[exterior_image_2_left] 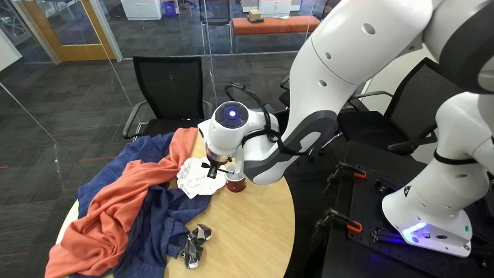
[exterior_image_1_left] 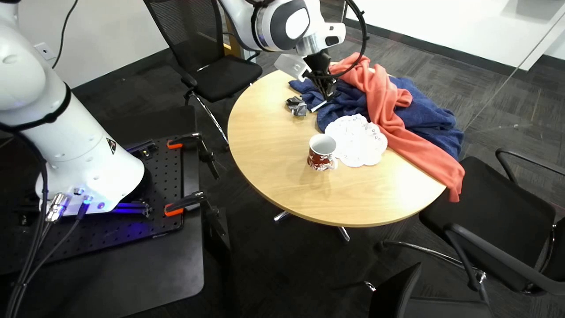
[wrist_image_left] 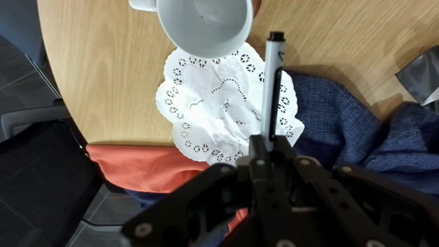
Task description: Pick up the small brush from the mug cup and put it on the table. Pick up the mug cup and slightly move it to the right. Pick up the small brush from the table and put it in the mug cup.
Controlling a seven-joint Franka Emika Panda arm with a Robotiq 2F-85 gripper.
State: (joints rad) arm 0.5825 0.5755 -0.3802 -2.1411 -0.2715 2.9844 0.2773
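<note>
Wrist view: at left the mug cup (wrist_image_left: 209, 31) stands upright; right of its rim and apart, the end effector (wrist_image_left: 271, 142) pinches the marker-like small brush (wrist_image_left: 272, 85) by one end, so a bump on that rim could pivot it. Farther right, rumpled denim-like cloth (wrist_image_left: 329, 116) might roll a brush laid there. Open wood follows the curved left edge of the bench (wrist_image_left: 103, 85).

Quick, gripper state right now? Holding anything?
Gripper: closed, holding the small brush, a slender white stick that looks like a marker, its black-tipped end sticking out past the fingertips.
</note>
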